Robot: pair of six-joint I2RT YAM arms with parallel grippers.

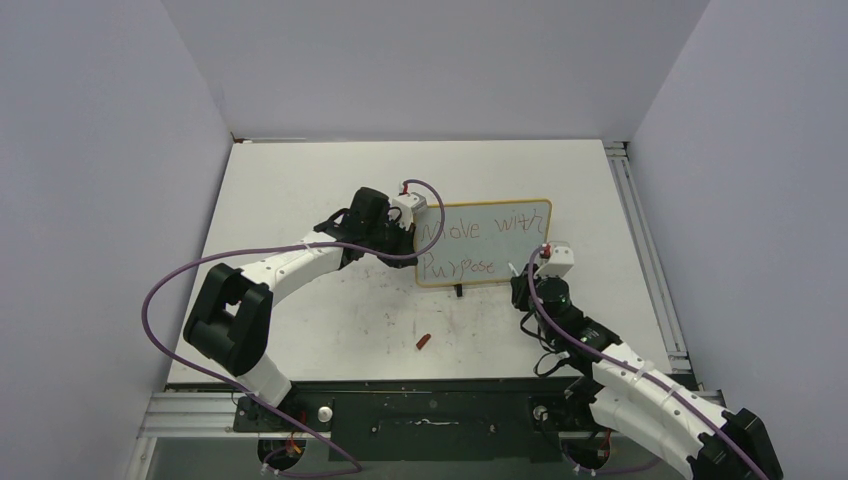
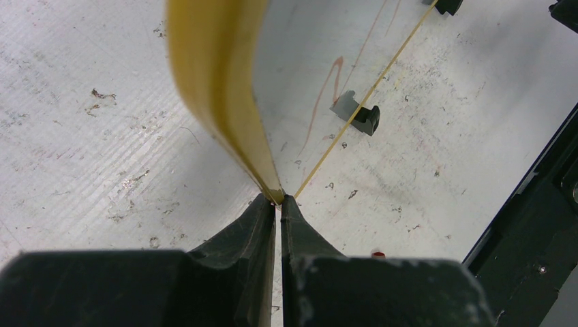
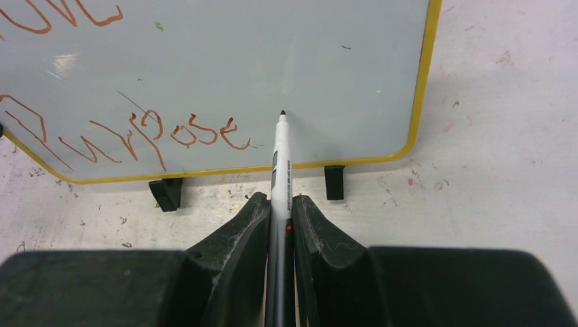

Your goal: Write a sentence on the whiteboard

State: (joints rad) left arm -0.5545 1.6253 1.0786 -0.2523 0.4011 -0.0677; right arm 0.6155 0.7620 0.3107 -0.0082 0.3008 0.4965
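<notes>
The board [image 1: 497, 240] stands upright mid tabletop [image 1: 330, 330], its 9 o'clock edge pinched by the left hand [image 2: 279, 203]. The right hand [image 3: 279, 204] clamps a marker [image 3: 280, 146], with the tip at 3 o'clock of "Purpose" in the sentence [image 3: 170, 133].

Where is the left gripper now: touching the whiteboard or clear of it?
Touching. The left wrist view shows the left gripper shut on the whiteboard, its yellow frame pinched between the fingertips with no gap.

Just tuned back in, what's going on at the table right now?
The left tool is shut on the left edge of the whiteboard, steadying it. The right tool is shut on a marker, its tip at the board face just right of "Purpose". The sentence reads "Move with Purpose" so far.
</notes>
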